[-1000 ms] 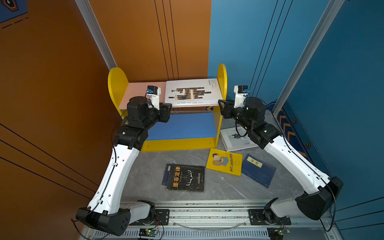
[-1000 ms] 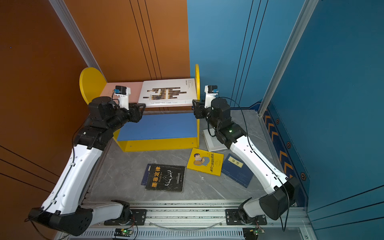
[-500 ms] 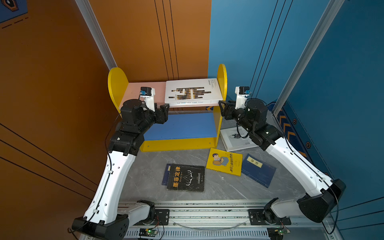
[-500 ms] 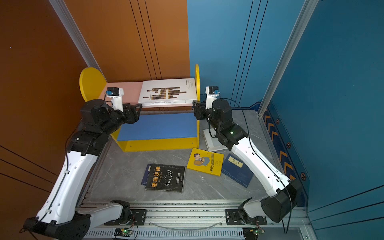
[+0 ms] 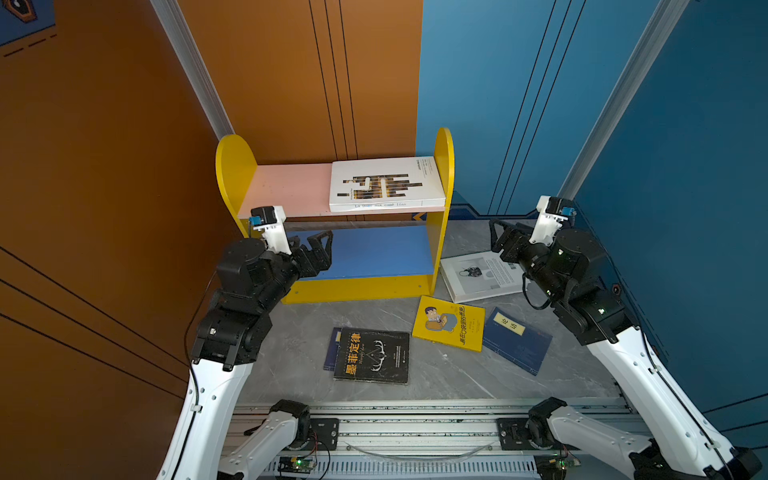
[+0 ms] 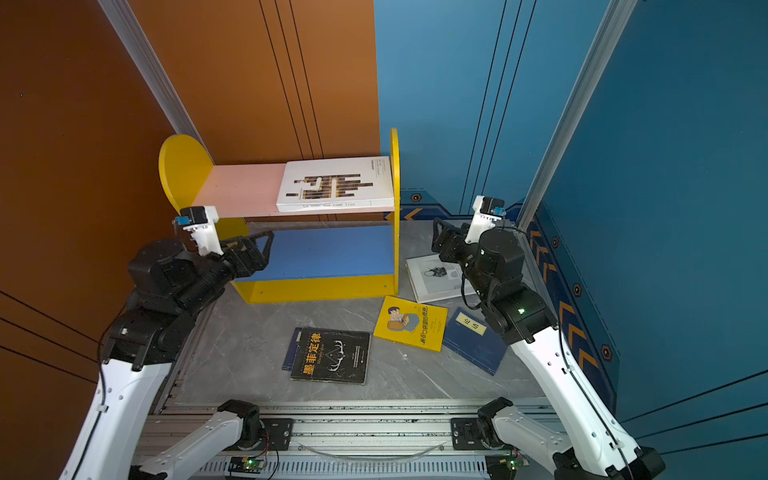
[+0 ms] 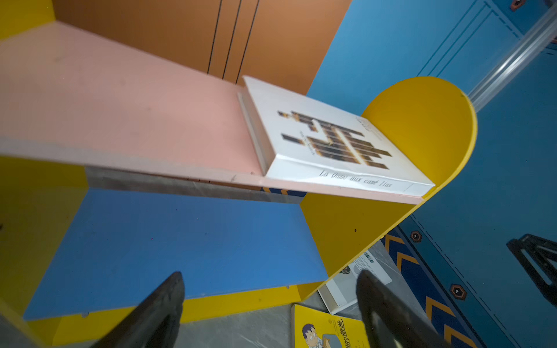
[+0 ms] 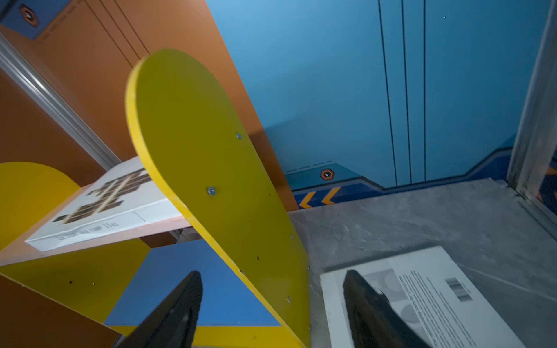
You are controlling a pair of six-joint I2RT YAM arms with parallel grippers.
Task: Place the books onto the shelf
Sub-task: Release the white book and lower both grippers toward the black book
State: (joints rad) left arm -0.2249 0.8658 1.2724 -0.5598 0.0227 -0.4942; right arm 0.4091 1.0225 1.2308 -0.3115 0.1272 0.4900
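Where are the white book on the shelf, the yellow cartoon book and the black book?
white book (image 5: pixel 386 187): in a top view, on the brown blocks of its cover.
yellow cartoon book (image 5: pixel 445 322): in a top view, on the cartoon man.
black book (image 5: pixel 372 355): in a top view, mid-cover, at the white drawing.
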